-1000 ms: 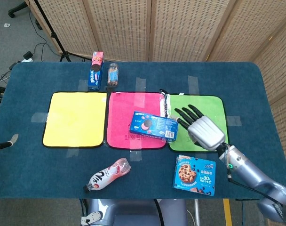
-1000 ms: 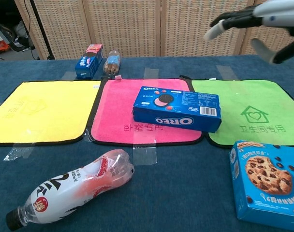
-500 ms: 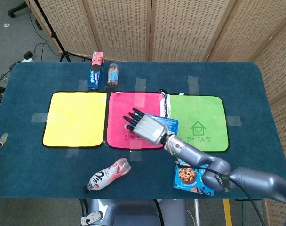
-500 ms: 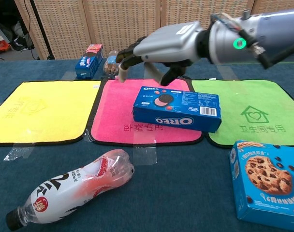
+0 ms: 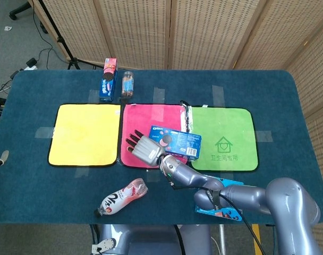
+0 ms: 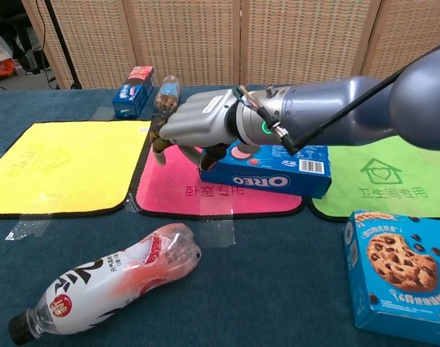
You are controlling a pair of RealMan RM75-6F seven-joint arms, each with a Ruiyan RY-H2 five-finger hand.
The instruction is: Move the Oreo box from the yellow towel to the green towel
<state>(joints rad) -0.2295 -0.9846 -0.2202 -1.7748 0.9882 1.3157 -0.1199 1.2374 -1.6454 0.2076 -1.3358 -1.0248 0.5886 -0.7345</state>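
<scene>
The blue Oreo box (image 6: 274, 168) is lying flat, straddling the pink towel (image 6: 176, 189) and green towel (image 6: 394, 170); the yellow towel (image 6: 57, 166) is lying bare.

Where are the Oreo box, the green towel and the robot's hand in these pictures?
Oreo box (image 6: 278, 173): chest view, on its front side by the printed name.
Green towel (image 5: 225, 127): head view, on bare cloth above the house mark.
Right hand (image 6: 198, 123): chest view, on the back of the hand.
</scene>
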